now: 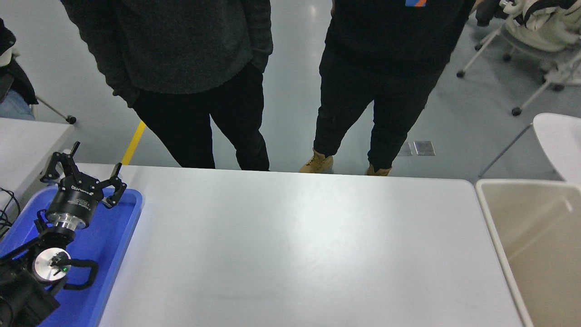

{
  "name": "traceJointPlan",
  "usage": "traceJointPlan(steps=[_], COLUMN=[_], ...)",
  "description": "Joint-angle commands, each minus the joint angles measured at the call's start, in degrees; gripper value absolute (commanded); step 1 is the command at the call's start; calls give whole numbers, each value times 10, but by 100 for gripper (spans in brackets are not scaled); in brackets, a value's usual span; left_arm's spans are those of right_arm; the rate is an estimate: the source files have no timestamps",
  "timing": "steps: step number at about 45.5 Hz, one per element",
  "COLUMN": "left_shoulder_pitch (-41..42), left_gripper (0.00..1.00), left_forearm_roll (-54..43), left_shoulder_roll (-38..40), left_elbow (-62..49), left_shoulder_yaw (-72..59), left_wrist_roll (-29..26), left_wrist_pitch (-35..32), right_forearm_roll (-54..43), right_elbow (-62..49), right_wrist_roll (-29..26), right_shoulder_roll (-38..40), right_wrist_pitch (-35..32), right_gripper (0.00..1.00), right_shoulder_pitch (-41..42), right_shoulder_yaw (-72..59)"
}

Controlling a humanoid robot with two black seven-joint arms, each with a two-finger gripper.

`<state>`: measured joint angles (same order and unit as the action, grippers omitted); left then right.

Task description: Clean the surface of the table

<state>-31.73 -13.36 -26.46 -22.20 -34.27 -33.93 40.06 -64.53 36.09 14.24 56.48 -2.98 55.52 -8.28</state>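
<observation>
Looking hard and smooth, the surface [290, 245] needed wiping, not grabbing, while the left gripper [84, 175] rested with fingers spread.

The floor [290, 91] across the top of the frame is smooth, pale grey and glossy, with a soft patch of light near the top centre. A yellow line [133, 143] runs diagonally over it at the left. Two small metal floor plates [418, 148] sit side by side right of centre. Two people in dark clothes stand on the floor, one [181, 68] upper left of centre, the other [376, 68] upper right of centre wearing tan boots [316, 162]. A white wheeled chair [535, 41] piled with pale fabric fills the upper right corner. A second white tabletop [27, 145] shows at the left edge, and a rounded white surface [560, 136] at the right edge.
</observation>
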Motion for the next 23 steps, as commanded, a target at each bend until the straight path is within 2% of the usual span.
traceJointPlan(steps=[1, 15, 23], left_shoulder_pitch=[0, 0, 0], left_gripper=[100, 100, 100], left_forearm_roll=[0, 0, 0], left_shoulder_roll=[0, 0, 0], left_elbow=[0, 1, 0], left_shoulder_yaw=[0, 0, 0], left_wrist_roll=[0, 0, 0], left_wrist_pitch=[-1, -1, -1], right_forearm_roll=[67, 172, 232], right_elbow=[-151, -327, -356], right_wrist_roll=[0, -2, -16], right_shoulder_roll=[-108, -269, -320], right_wrist_pitch=[75, 94, 111], right_gripper=[0, 0, 0], right_shoulder_pitch=[-108, -171, -195], right_shoulder_yaw=[-2, -2, -2])
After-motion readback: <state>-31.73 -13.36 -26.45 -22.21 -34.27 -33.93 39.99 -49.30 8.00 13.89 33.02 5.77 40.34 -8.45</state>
